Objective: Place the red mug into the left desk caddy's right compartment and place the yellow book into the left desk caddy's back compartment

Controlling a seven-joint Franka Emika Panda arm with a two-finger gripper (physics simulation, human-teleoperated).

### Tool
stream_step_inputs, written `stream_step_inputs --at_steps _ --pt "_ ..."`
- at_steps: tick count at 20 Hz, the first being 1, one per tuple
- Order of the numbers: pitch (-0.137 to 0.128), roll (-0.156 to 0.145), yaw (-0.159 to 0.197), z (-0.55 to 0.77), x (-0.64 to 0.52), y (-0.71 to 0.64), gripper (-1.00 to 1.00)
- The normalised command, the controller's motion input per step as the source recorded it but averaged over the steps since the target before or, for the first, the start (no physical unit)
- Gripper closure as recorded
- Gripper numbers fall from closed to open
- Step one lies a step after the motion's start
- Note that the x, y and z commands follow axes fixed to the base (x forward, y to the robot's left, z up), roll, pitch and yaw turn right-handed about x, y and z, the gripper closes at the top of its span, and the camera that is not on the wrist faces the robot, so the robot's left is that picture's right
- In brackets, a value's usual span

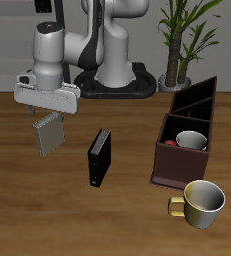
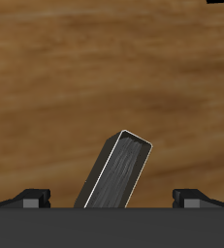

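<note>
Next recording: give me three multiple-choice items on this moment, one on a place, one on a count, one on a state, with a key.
1. Where is the red mug?
A. inside the left desk caddy
B. on the bare table
C. in the tool

2. How many mugs show?
A. one
B. two
C. three

3. The yellow book is:
A. flat on the table
B. inside the caddy
C. held in the tool, above the table

Key: 1 A, it sits in the squarish end section. 2 B, the red one and a yellow-gold mug. 3 C, it hangs tilted between the fingers.
</note>
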Motion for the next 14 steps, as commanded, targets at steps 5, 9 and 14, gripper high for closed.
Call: stream_step_inputs --at_steps 5,9,14 --pt "0.012 -0.029 -0.046 -0.15 0.06 -0.10 -1.00" --pt "0.044 -0.057 -0.024 -0.24 0.11 -0.16 1.00" --pt "0.014 -0.022 -0.026 -0.07 0.06 -0.06 1.00"
